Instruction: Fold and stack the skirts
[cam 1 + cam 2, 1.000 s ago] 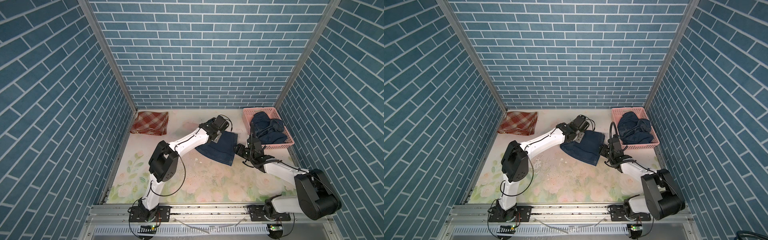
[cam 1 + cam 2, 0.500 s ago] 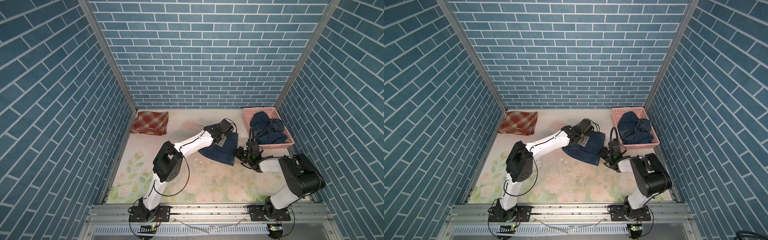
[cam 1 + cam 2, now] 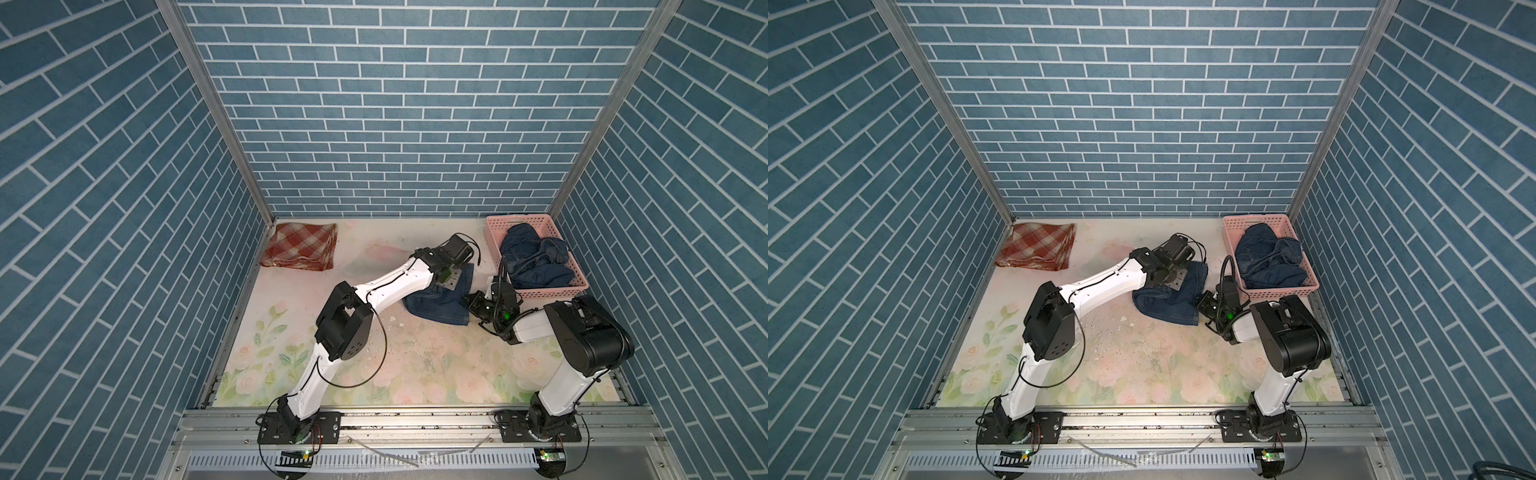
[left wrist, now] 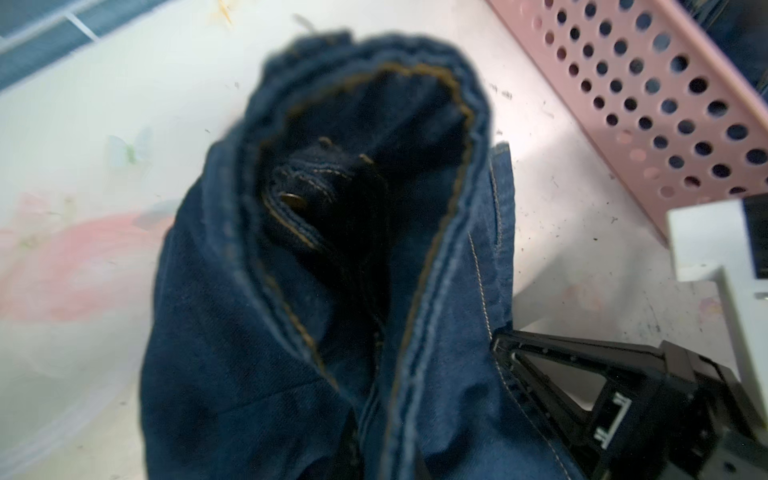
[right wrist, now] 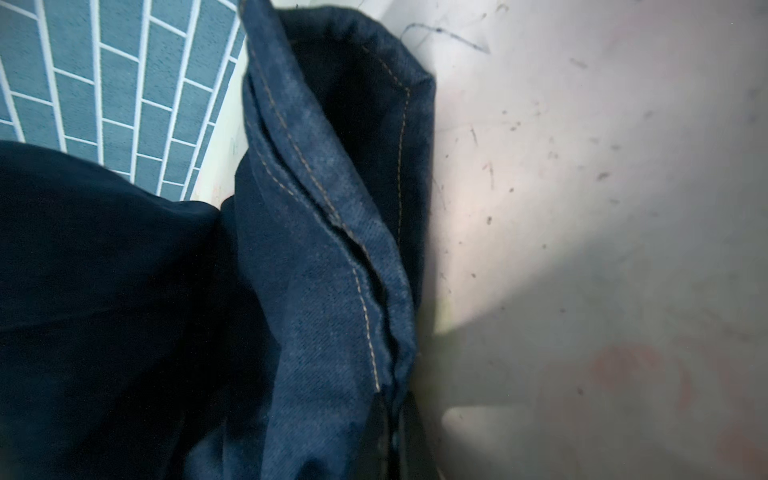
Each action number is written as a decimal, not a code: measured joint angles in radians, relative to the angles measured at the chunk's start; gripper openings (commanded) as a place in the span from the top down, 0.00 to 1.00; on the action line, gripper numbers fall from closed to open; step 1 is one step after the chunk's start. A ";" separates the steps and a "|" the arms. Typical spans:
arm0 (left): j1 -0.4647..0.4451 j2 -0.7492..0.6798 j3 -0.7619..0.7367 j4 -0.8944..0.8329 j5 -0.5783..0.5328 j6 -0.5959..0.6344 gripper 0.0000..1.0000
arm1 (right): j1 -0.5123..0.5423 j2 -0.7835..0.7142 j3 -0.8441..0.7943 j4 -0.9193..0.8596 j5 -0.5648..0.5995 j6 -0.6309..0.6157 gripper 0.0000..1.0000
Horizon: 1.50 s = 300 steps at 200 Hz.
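Far left, plaid skirt (image 3: 300, 250) lies folded, likely the stack spot. Centre, my left gripper (image 3: 454, 284) pinches the denim skirt (image 3: 432, 305) at one edge, right gripper (image 3: 473, 301) clenched on its hem. I'd lift both together, keep edges level, then fold flat. Second denim skirt (image 3: 534, 259) waits in basket (image 3: 519, 217).

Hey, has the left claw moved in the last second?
Yes. The left claw, gripping the denim skirt, has shifted right, closer to the pink basket.
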State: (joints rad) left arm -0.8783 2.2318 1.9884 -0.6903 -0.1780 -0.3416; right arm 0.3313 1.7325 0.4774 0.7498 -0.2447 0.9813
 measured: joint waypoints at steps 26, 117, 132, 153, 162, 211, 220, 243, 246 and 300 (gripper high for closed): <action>-0.004 0.055 0.018 -0.011 0.023 -0.023 1.00 | 0.000 -0.001 -0.002 0.002 0.002 0.007 1.00; -0.008 0.121 0.083 -0.012 0.156 -0.106 0.15 | -0.005 -0.313 -0.098 -0.261 0.141 -0.011 0.40; -0.003 0.084 0.044 0.020 0.189 -0.117 0.09 | -0.015 -0.386 -0.104 -0.320 0.161 -0.021 0.38; 0.018 -0.027 -0.061 0.080 0.258 -0.129 0.01 | -0.029 -0.475 -0.111 -0.385 0.181 -0.032 0.36; 0.037 -0.085 -0.117 0.118 0.288 -0.137 0.00 | -0.032 -0.505 -0.112 -0.410 0.187 -0.041 0.36; 0.199 -0.304 -0.354 0.274 0.375 -0.141 0.00 | -0.032 -0.571 -0.066 -0.572 0.188 -0.131 0.38; 0.219 -0.306 -0.379 0.284 0.374 -0.133 0.00 | -0.028 -0.566 -0.030 -0.602 0.179 -0.151 0.40; 0.240 -0.288 -0.423 0.279 0.356 -0.098 0.00 | -0.001 -0.524 0.092 -0.653 0.156 -0.199 0.39; 0.240 -0.285 -0.427 0.278 0.354 -0.094 0.00 | 0.005 -0.517 0.108 -0.659 0.155 -0.204 0.39; 0.275 -0.238 -0.476 0.309 0.339 -0.055 0.00 | 0.069 -0.340 0.264 -0.686 0.116 -0.259 0.36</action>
State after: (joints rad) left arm -0.6033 1.9934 1.5124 -0.3817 0.1608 -0.3962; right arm 0.4007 1.3922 0.7410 0.0635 -0.1284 0.7223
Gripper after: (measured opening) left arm 0.995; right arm 0.632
